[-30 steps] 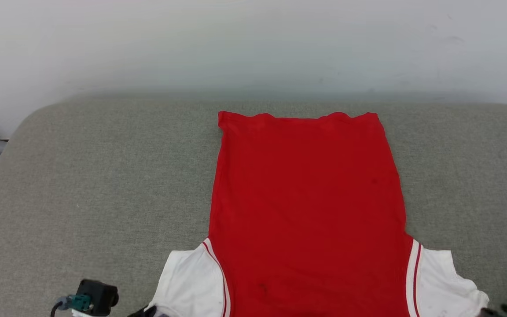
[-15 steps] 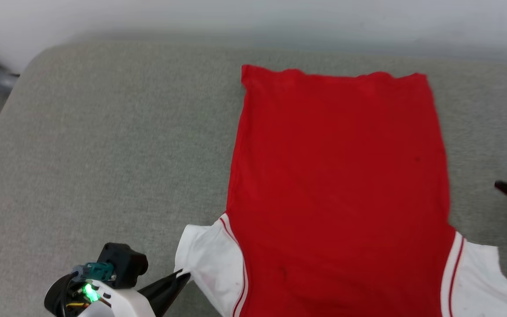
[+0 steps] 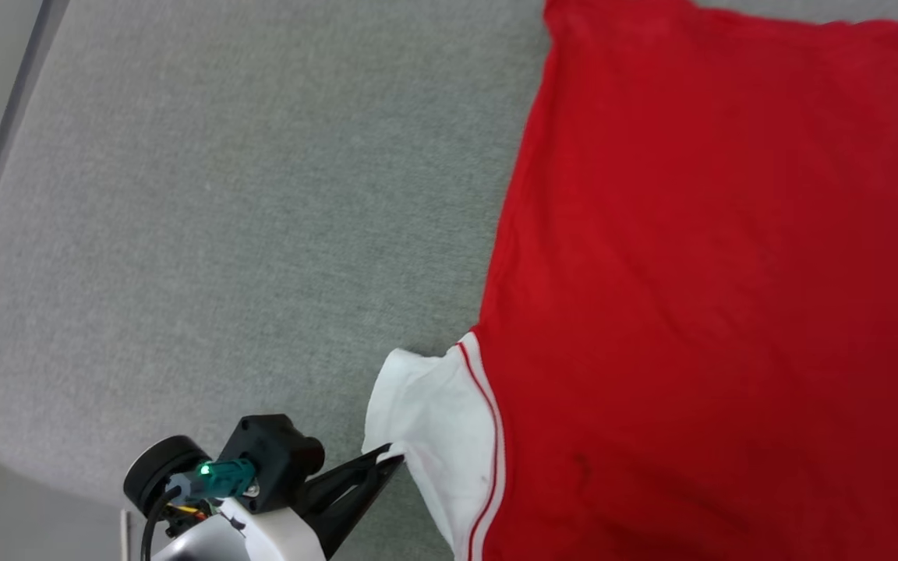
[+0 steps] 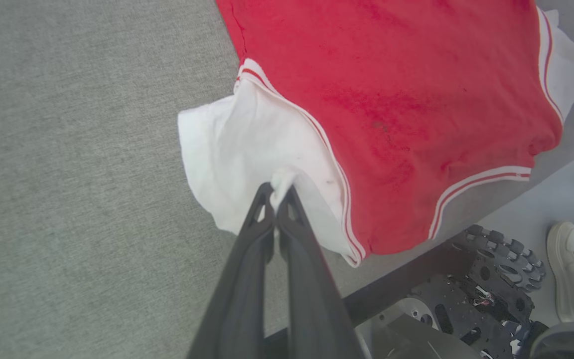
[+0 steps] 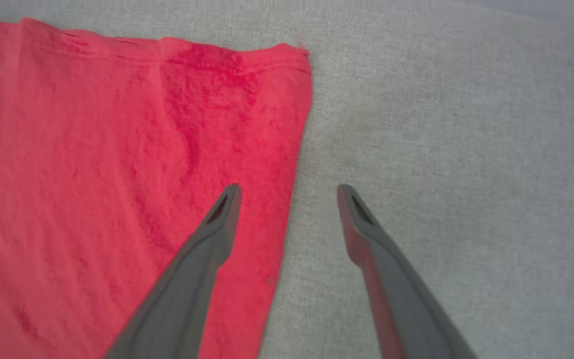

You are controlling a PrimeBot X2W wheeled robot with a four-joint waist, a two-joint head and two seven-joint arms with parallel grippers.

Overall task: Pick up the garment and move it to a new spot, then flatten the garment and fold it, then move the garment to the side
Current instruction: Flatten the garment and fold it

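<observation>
The red shirt (image 3: 691, 273) lies spread flat, plain side up, on the grey surface (image 3: 223, 195), with its striped neck end close to the surface's edge. The left claw (image 4: 277, 188) is closed tight on a small fold of the white sleeve (image 4: 237, 134) at the shirt's left side. The right claw (image 5: 289, 192) stands wide open and holds nothing; it hangs over the shirt's side border near a hem corner, one finger above the red cloth and the other above the bare surface.
</observation>
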